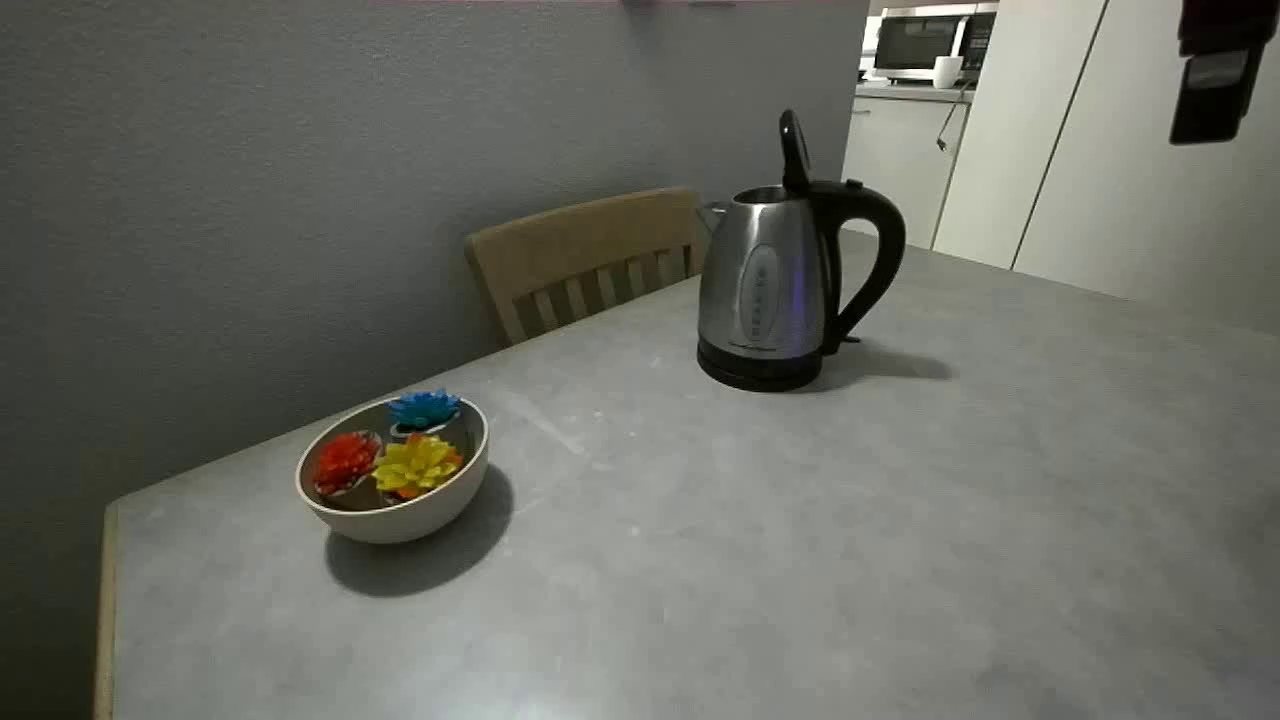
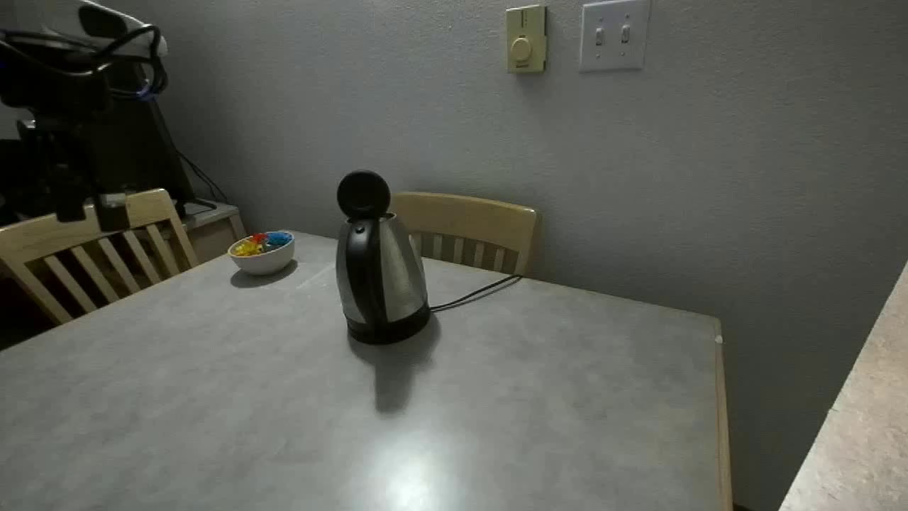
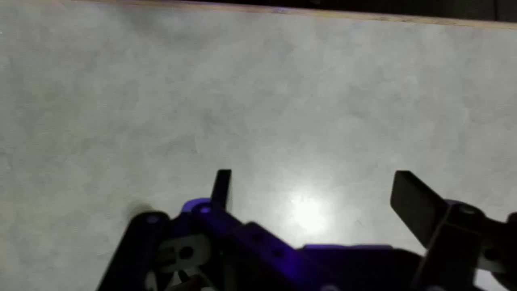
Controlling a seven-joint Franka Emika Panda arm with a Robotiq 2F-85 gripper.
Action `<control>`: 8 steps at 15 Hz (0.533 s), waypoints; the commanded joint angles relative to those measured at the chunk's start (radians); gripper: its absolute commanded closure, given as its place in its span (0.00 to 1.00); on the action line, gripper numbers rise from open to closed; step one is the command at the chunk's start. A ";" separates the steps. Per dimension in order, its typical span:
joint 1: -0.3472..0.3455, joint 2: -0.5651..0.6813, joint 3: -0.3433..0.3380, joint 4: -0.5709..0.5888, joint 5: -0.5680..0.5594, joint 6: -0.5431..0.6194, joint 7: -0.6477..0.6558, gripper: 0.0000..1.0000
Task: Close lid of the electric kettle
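Well left of the kettle (image 1: 762, 295), in an exterior view, sits the bowl (image 1: 415, 522), grouping red, yellow and blue flowers (image 1: 400, 465); I take it for decoration, far enough from the kettle to be out of my way. Behind the kettle and a little to its left, a chair (image 1: 590, 240) stands at the table (image 1: 640, 600), probably pushed in to be out of the way too. The kettle stands upright on the table, its spout (image 1: 711, 212) at its left. At its top, beside the handle (image 1: 893, 240), the lid (image 1: 795, 150) is raised nearly upright, leaving the mouth (image 1: 762, 194) uncovered; nothing touches it from outside, so I suppose it props itself. The handle loops out on the kettle's right, so I would come in over it and nudge the lid across towards the spout, with no need to grip. Pushing too hard could rock the kettle, I reckon. Farthest right, well apart from the kettle, a fingertip (image 1: 1205, 115) of my gripper (image 3: 313, 173) shows in the air; in the wrist view my jaws are spread wide, holding nothing, with the table showing beyond them. That height, I judge, gives me room to clear the kettle before I lower towards the lid.
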 commanded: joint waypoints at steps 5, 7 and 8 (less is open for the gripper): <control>-0.001 0.000 0.001 0.001 0.000 -0.002 0.000 0.00; -0.001 0.000 0.001 0.001 0.000 -0.002 0.000 0.00; -0.004 -0.006 -0.001 -0.015 -0.004 0.030 0.002 0.00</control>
